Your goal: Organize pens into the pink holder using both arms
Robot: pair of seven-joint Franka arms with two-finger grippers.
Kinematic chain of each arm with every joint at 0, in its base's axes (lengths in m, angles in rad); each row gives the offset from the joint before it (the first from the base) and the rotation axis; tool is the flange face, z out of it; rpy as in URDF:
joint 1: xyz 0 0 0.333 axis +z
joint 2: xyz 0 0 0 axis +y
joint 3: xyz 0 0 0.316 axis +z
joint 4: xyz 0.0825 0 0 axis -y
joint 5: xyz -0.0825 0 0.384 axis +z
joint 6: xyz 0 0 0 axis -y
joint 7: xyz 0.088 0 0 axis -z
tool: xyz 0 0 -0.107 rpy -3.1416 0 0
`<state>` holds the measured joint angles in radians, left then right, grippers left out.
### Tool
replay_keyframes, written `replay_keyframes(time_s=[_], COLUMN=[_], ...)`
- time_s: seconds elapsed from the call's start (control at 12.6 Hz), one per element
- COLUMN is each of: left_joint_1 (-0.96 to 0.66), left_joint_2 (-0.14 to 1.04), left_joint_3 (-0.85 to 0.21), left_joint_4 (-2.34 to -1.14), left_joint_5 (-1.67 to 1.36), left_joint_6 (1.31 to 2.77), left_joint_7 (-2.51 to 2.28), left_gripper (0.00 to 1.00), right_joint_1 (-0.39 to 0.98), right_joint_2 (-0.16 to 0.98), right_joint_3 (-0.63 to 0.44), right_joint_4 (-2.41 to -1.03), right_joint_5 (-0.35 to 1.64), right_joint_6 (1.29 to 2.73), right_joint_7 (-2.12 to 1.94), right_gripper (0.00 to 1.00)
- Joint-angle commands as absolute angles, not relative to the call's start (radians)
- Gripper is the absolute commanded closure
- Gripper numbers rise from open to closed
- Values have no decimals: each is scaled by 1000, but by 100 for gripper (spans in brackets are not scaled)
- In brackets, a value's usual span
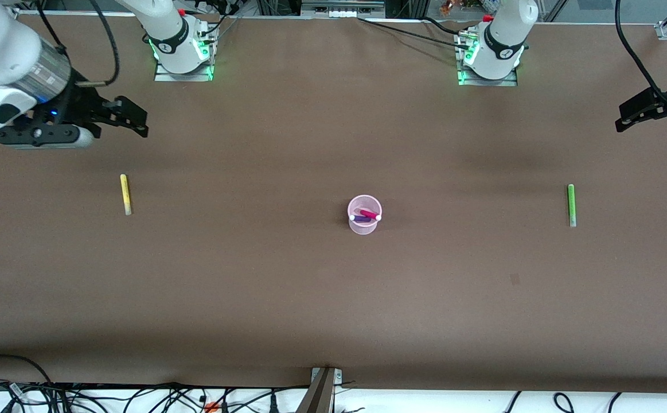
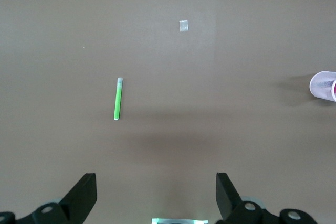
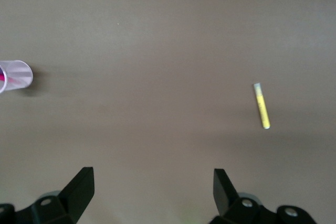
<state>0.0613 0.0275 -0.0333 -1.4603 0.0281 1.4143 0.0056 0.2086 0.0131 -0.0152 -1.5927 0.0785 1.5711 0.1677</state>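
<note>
The pink holder [image 1: 363, 228] stands mid-table with the magenta pen [image 1: 369, 214] and the purple pen [image 1: 362, 219] lying in it. The yellow pen [image 1: 125, 194] lies on the table toward the right arm's end. The green pen [image 1: 570, 205] lies toward the left arm's end. My right gripper [image 1: 135, 120] hangs open and empty, up in the air near the yellow pen [image 3: 262, 105]. My left gripper [image 1: 625, 117] hangs open and empty near the green pen [image 2: 118, 98]. The holder shows at the edge of both wrist views, left [image 2: 321, 85] and right [image 3: 18, 74].
The brown table [image 1: 333, 298] carries a small pale square mark [image 1: 515, 279], also in the left wrist view [image 2: 184, 25]. The arm bases [image 1: 183, 51] stand along the table's edge farthest from the front camera. Cables lie along the nearest edge.
</note>
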Motion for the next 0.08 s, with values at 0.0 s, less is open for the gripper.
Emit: replay_keyframes(time_s=[0.0], left_joint_1=[61], left_joint_2=[22], left_joint_3=[-34], left_joint_4=[-1456], left_joint_5=[23], left_joint_6=[1424], left_joint_7=[-2], left_gripper=[0], right_joint_1=[152], right_joint_2=[-12], right_joint_3=[11], right_joint_4=[-1614], right_joint_5=[71], right_joint_6=[1566], right_joint_7=[87], right_gripper=[0])
